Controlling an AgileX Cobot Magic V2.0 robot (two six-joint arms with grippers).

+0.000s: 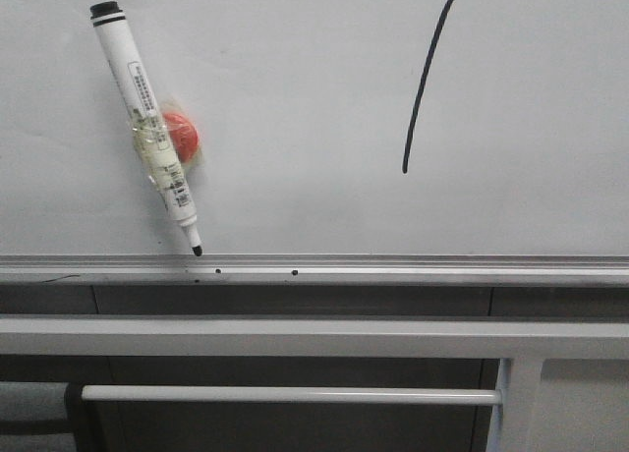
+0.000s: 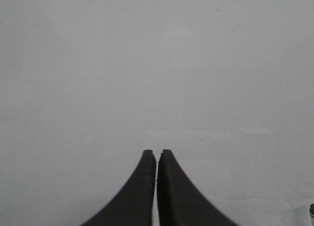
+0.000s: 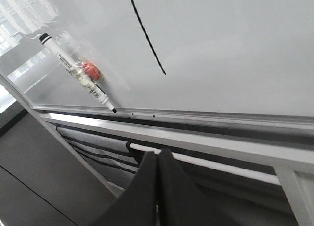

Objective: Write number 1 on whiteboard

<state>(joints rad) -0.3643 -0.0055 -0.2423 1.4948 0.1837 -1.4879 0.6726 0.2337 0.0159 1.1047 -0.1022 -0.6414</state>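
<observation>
Neither gripper appears in the front view: the number 1 point(image 1: 427, 84) sits upper right on the whiteboard point(image 1: 295, 98), the marker pen point(image 1: 147, 118) (red ball taped on) upper left. In the left wrist view, the left gripper point(image 2: 157, 155) is pressed together, empty, facing what is probably board. In the right wrist view, the right gripper point(image 3: 158, 155) is likewise closed, holding nothing.

Large plain white glossy whiteboard point(image 1: 295, 98) standing upright, filling the far scene, silver aluminium rail along its lower edge, number 1 point(image 1: 427, 84) a single thin black stroke, slightly curved, leaning right at the top, right of centre, well above the rail
</observation>
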